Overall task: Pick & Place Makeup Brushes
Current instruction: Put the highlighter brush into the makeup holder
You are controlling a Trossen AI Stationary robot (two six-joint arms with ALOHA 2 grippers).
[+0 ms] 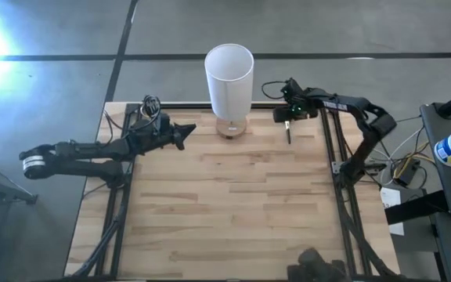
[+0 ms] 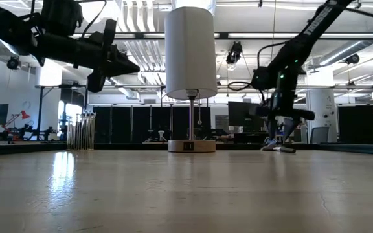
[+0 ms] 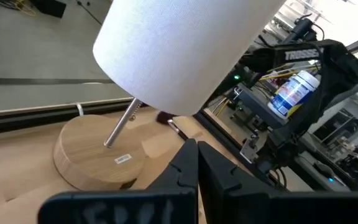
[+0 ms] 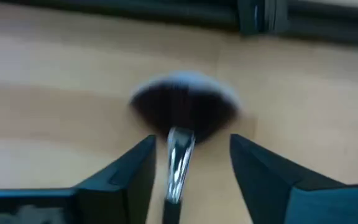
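Note:
A makeup brush with a dark fluffy fan head (image 4: 182, 109) and a silvery ferrule lies on the wooden table (image 1: 233, 204) right of the lamp, also seen as a dark stick (image 1: 289, 135) and low on the board (image 2: 278, 148). My right gripper (image 4: 191, 146) hangs over it, pointing steeply down, open, one finger on either side of the ferrule without touching it. My left gripper (image 1: 182, 133) is shut and holds nothing, held level above the table left of the lamp base. Several thin sticks stand upright in a clear cup (image 2: 81, 133) at the far left.
A lamp with a tall white cylinder shade (image 1: 229, 74) on a round wooden base (image 1: 231, 127) stands at the middle of the far edge, between the two grippers. Black frame rails (image 1: 331, 149) run along the table's sides. The near half of the board is bare wood.

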